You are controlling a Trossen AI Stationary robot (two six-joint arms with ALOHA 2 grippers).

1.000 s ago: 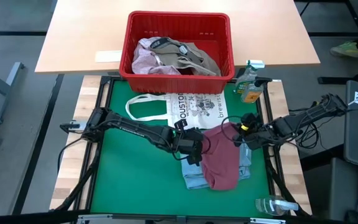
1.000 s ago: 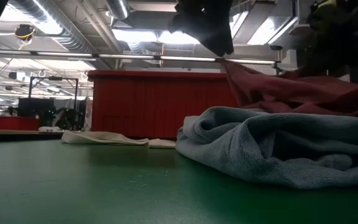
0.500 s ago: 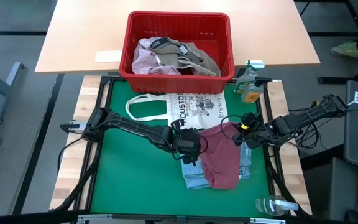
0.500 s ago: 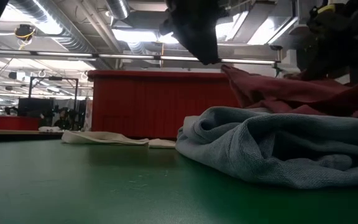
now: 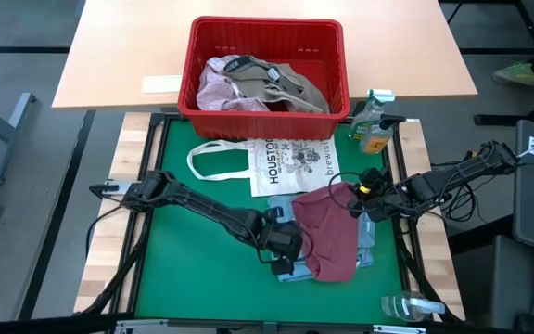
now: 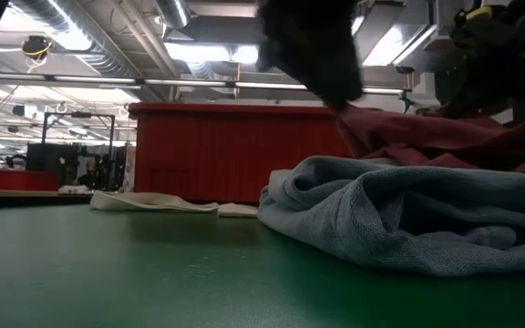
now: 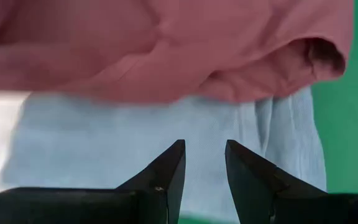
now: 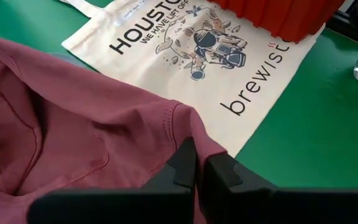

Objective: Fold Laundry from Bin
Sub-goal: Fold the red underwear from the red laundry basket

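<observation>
Just beyond left gripper point(image 7: 202, 163) — maroon garment point(image 7: 166, 50).

maroon garment point(image 5: 330, 232): soft matt cloth | bin point(image 5: 267, 32): glossy plastic | mat point(image 5: 202, 269): matt

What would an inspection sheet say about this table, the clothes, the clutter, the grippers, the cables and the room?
Surface: green mat on a wooden table.
Job's things: maroon garment lies over light blue garment; more laundry in red bin.
Clutter: tote bag flat by the bin; spray bottle; clear bottle at the mat's corner.
Grippers: left gripper open, empty, over the blue garment; right gripper shut on the maroon garment's edge.
Cables: black cables along the right arm.
Surroundings: light wooden tabletop under the bin; a person's foot seen beyond the table.
</observation>
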